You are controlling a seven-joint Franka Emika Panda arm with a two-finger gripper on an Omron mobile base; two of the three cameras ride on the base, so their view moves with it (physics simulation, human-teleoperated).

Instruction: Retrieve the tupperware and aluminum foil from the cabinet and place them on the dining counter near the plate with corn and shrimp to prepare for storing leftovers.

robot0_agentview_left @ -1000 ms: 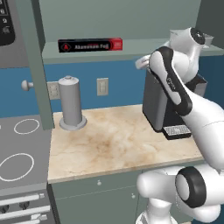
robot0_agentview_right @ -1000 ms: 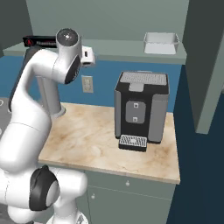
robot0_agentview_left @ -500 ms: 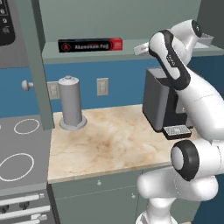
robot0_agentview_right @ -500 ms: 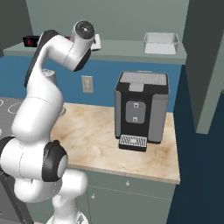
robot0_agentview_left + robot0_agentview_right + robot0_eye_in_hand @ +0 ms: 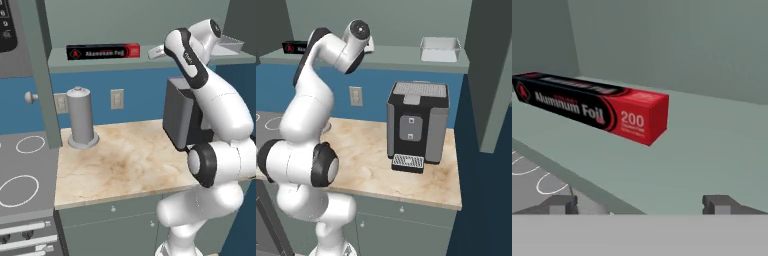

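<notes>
We note the aluminum foil (image 5: 594,106) lying flat on the cabinet (image 5: 150,65) shelf, upper left of the hand view, red end toward centre. The tupperware (image 5: 440,48) sits on the same shelf, upper right of the right base view. The gripper (image 5: 641,204) holds nothing, fingertips (image 5: 719,204) set wide apart. The coffee machine (image 5: 417,125) stands on the worktop (image 5: 125,160) below.

A black and grey coffee machine (image 5: 417,127) is being seen standing on the beige marbled worktop (image 5: 125,165), against the blue wall. A grey cylindrical canister (image 5: 82,118) is being seen near a wall outlet (image 5: 117,98). Stove burners (image 5: 19,190) are being shown beside the worktop.
</notes>
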